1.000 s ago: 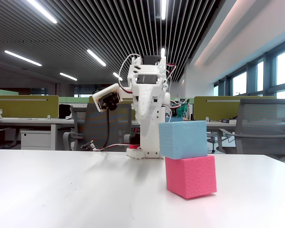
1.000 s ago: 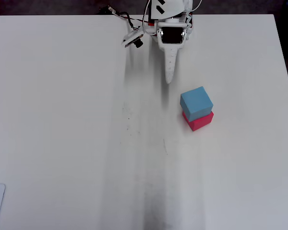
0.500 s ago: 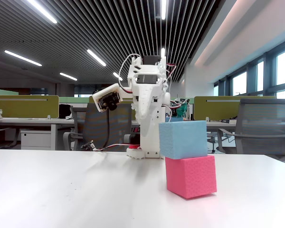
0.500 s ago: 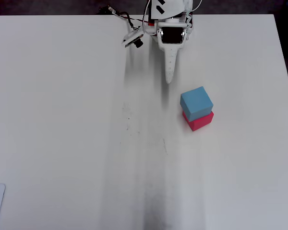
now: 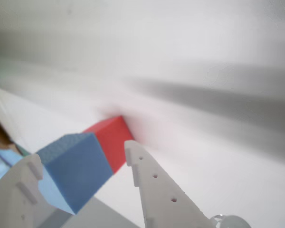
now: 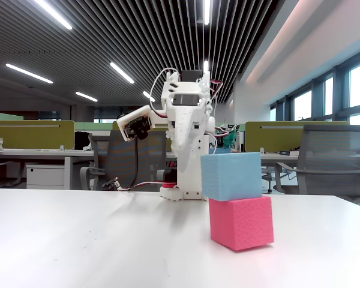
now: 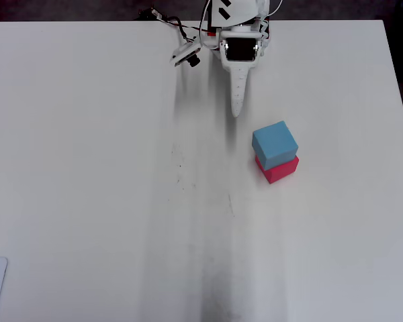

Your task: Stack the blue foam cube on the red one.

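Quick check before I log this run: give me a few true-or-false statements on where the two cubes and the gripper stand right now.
1. The blue foam cube rests on the red one. True.
2. The gripper is clamped on the blue cube. False: in the overhead view it sits apart from the stack, holding nothing.
3. The blue cube sits perfectly flush over the red one. False: it overhangs slightly, leaving a strip of red showing.
4. The stack stands on the white table. True.
5. The red cube lies tipped on its edge. False: it sits flat.
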